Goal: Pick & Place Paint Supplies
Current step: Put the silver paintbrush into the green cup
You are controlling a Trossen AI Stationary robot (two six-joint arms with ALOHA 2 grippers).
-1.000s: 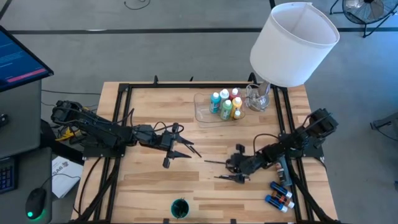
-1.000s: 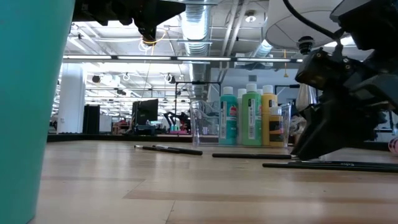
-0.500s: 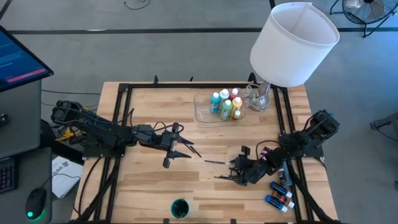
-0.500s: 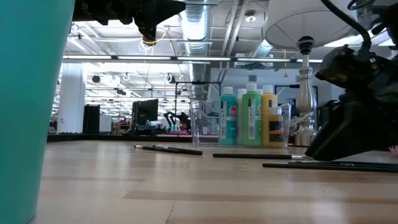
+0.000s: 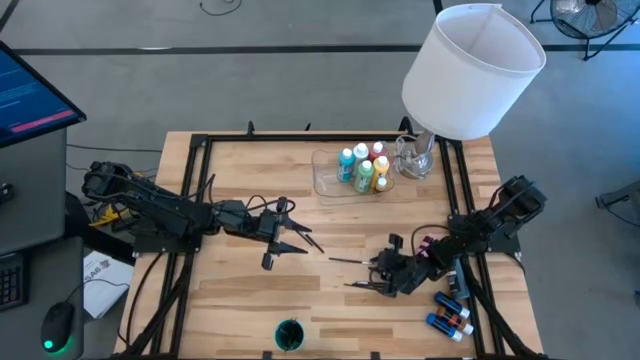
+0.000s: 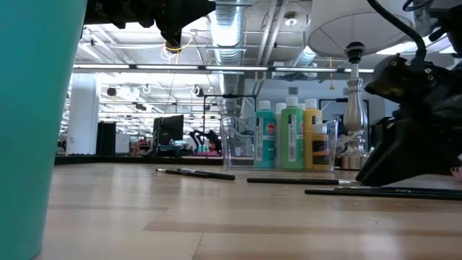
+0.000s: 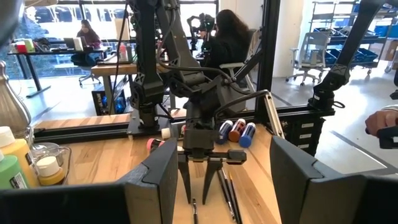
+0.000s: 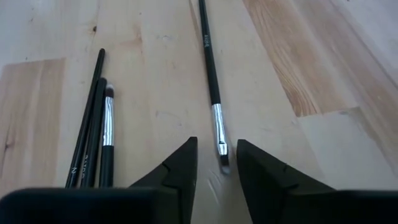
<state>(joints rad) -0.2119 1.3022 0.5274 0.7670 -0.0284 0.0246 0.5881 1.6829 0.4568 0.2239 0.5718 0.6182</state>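
One camera looks straight down on the whole desk. Another sits at desk level, facing the room. Each wrist camera looks past its own fingers; all share the brushes.

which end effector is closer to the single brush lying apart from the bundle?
Right. The right end effector is down at the table with the single brush's bristle tip between its open fingers. The left end effector hovers farther off over the table's left-middle, open and empty.

Capped paint bottles stand upright — thin dark brushes lie flat on wood.
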